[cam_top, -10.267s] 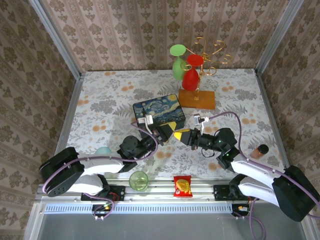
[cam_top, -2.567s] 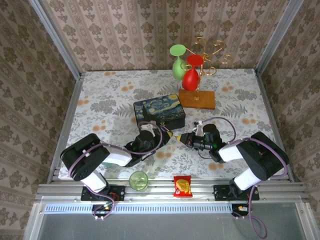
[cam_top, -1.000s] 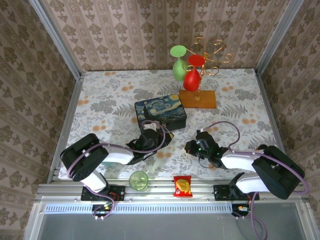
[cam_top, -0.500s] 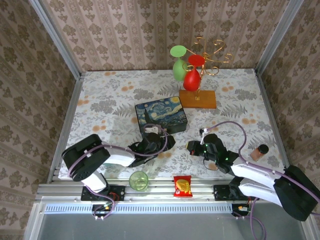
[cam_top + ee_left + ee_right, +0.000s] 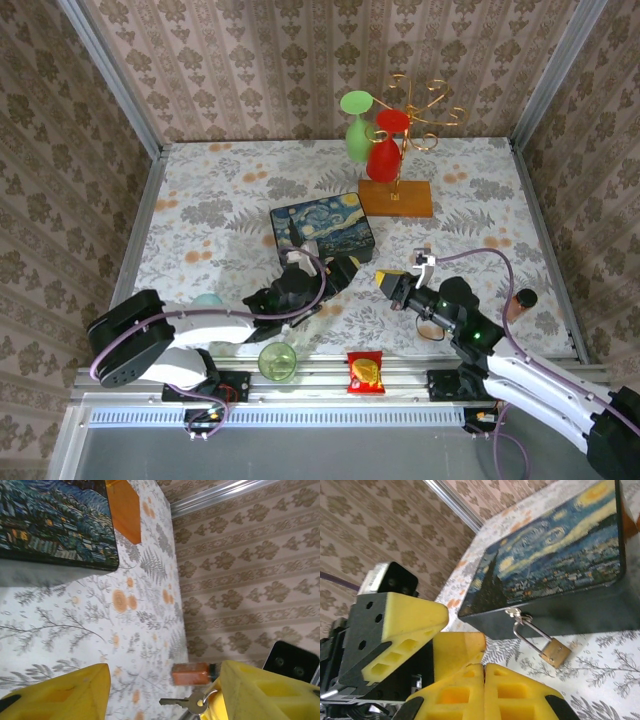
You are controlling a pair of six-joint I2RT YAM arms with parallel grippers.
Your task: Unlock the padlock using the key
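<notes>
The padlock (image 5: pixel 555 652) hangs by its shackle from the latch on the near wall of the box (image 5: pixel 555 545), just beyond both hands. It looks light, stiff and smooth, and it will probably swing when pushed. I would pinch the flat sides of the brass body and leave its lower end free. The left hand (image 5: pixel 341 268) is released, with the fingers apart. The right hand (image 5: pixel 484 672) is clenched, apparently on the key (image 5: pixel 179 701), which is thin and easy to twist. I count one padlock, one key, one box and two hands.
</notes>
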